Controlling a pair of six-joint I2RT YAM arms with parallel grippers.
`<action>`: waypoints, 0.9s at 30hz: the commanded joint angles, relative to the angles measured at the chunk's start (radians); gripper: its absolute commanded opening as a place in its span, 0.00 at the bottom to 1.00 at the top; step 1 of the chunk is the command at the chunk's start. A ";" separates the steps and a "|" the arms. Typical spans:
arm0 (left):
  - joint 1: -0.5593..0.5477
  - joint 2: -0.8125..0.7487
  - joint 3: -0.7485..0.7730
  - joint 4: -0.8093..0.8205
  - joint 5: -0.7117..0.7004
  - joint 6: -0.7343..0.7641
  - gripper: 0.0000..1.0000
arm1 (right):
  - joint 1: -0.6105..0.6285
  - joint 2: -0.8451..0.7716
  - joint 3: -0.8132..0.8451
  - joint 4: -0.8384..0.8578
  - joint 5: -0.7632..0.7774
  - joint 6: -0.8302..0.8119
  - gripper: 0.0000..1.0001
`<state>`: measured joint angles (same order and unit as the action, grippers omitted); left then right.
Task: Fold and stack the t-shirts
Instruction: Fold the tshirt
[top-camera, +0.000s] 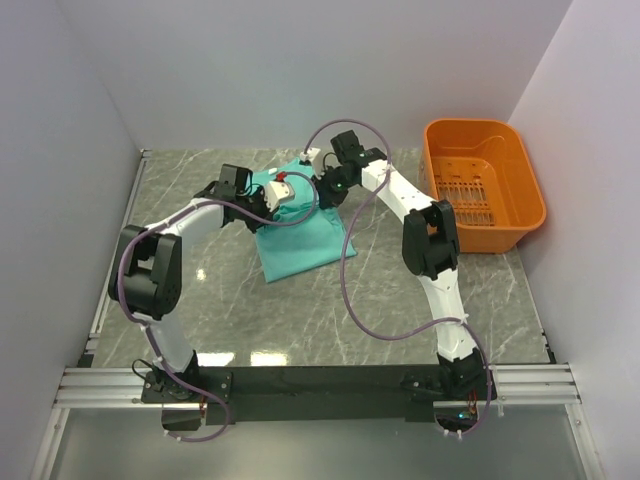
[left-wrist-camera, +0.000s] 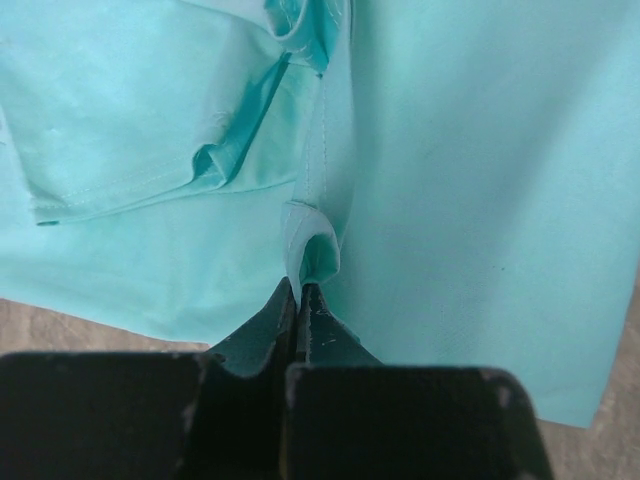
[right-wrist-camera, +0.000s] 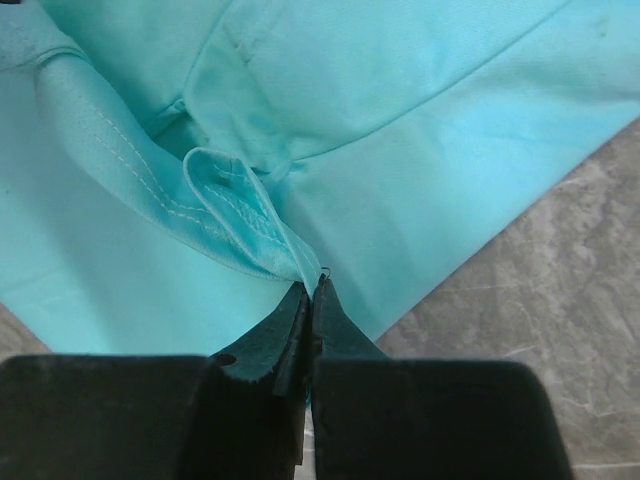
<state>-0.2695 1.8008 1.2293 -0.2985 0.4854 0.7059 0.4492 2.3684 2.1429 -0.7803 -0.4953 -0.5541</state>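
Observation:
A plain teal t-shirt (top-camera: 300, 238) lies partly folded on the marble table, toward the back middle. My left gripper (top-camera: 272, 203) is over its far left part and is shut on a fold of the cloth (left-wrist-camera: 312, 250) by a stitched seam. My right gripper (top-camera: 322, 188) is over its far right part and is shut on a stitched hem fold (right-wrist-camera: 255, 225). Both pinched folds stand up a little from the cloth below. The t-shirt fills most of the left wrist view (left-wrist-camera: 480, 180) and the right wrist view (right-wrist-camera: 400, 130).
An orange plastic basket (top-camera: 507, 212) stands at the back right, against the right wall. White walls close the table on the left, back and right. Bare marble (top-camera: 300, 320) lies between the t-shirt and the arm bases.

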 joint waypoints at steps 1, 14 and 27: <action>0.006 0.017 0.044 0.061 -0.022 -0.026 0.01 | 0.003 -0.008 0.032 0.068 0.043 0.042 0.00; 0.006 0.068 0.084 0.127 -0.114 -0.120 0.12 | 0.031 -0.011 0.000 0.231 0.246 0.230 0.21; 0.004 -0.139 0.111 0.239 -0.372 -0.480 0.83 | 0.017 -0.138 -0.031 0.254 0.148 0.297 0.53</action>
<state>-0.2661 1.7649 1.2804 -0.0639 0.1513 0.3286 0.4831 2.3440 2.1208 -0.4683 -0.1360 -0.1692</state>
